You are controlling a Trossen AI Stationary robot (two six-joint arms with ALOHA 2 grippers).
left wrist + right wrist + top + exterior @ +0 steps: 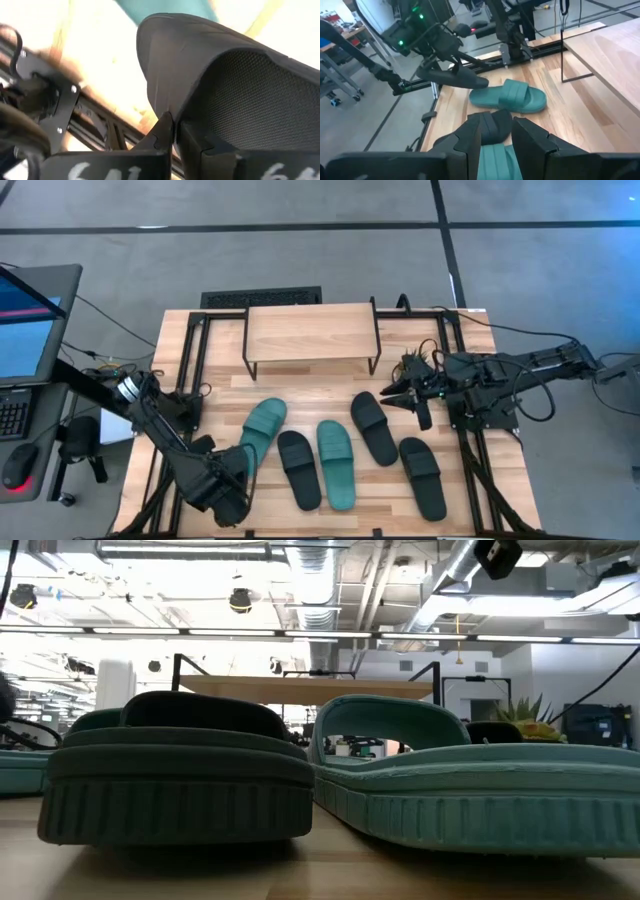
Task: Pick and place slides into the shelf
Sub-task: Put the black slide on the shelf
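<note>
Grey floor is surrounding our wooden tabletop [220,395], and the shelf [312,330] is standing at the upper middle of the high view with nothing on its top board. We are seeing five slides lying in the lower middle: a teal slide [262,430], a black slide [298,469], a second teal slide [336,464], and two more black slides [374,427] [421,476] toward the right. Our left claw [232,480] is sitting at the lower left, clamped shut on a sixth black slide [210,75], which the right wrist view is showing lifted clear of the tabletop. Our right claw [405,395] is hovering at centre right, just beside the nearest black slide, its fingers [470,135] standing partly apart and gripping nothing.
</note>
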